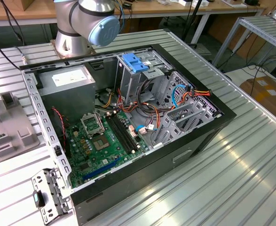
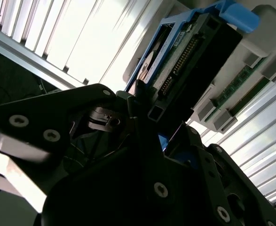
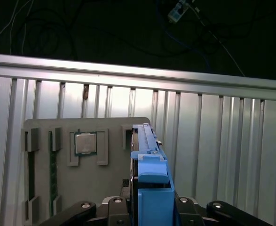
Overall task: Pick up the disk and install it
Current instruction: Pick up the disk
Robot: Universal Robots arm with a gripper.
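The disk [image 3: 149, 160] stands on its edge in a blue plastic carrier, over the grey parts tray [image 3: 114, 188]. In the second wrist view the disk [image 2: 185, 61] shows its connector end and blue carrier rim. My gripper [image 3: 152, 207] has a black finger pressed against each flat side of the disk, shut on it; in the second wrist view the gripper [image 2: 159, 113] clamps the disk's near end. I cannot tell if the disk still rests in the tray's slot or hangs just above it.
An open computer case [image 1: 194, 141] lies on the ribbed metal table, with a motherboard [image 1: 100, 141], a grey power supply [image 1: 69, 80] and a metal drive cage topped by a blue bracket [image 1: 135, 61]. The tray [image 1: 6, 127] also holds a processor chip [image 3: 85, 142] and a memory stick [image 3: 53, 174].
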